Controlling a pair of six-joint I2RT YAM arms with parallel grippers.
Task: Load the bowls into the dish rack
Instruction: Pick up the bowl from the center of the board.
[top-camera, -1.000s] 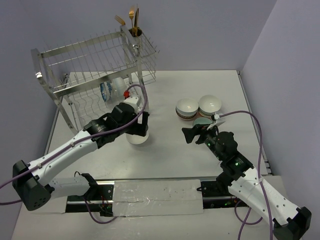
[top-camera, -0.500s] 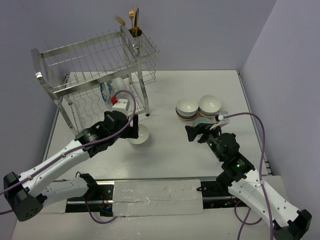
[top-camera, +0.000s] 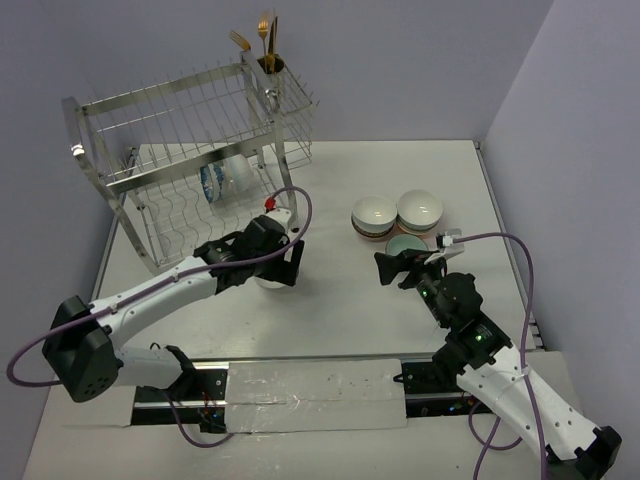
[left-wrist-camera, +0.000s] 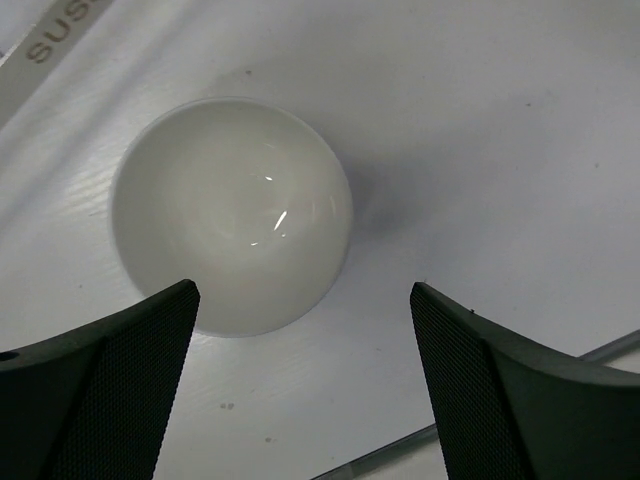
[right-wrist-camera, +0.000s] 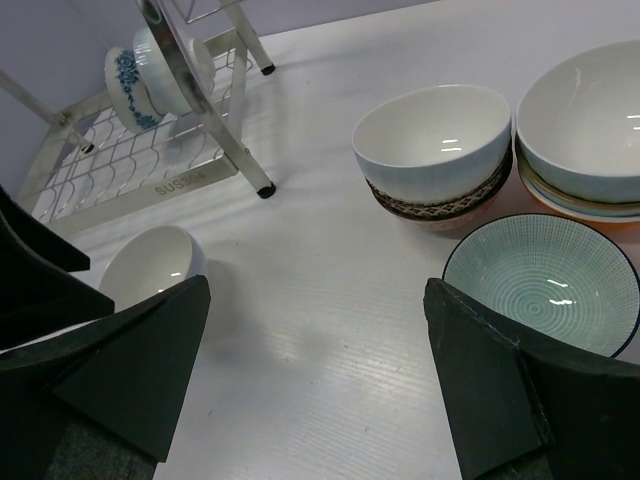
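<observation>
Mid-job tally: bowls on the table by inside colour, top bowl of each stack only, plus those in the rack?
White inside, on table: 3 (lone bowl, top of brown-patterned stack, top of other stack)
Teal inside, on table: 1 (teal bowl)
In dish rack: 2 (blue-patterned bowl, white bowl)
Total: 6; bowls lower in the stacks not counted.

A white table (top-camera: 340, 180) stands in a corner of plain lavender-grey walls (top-camera: 420, 60) under even light.
</observation>
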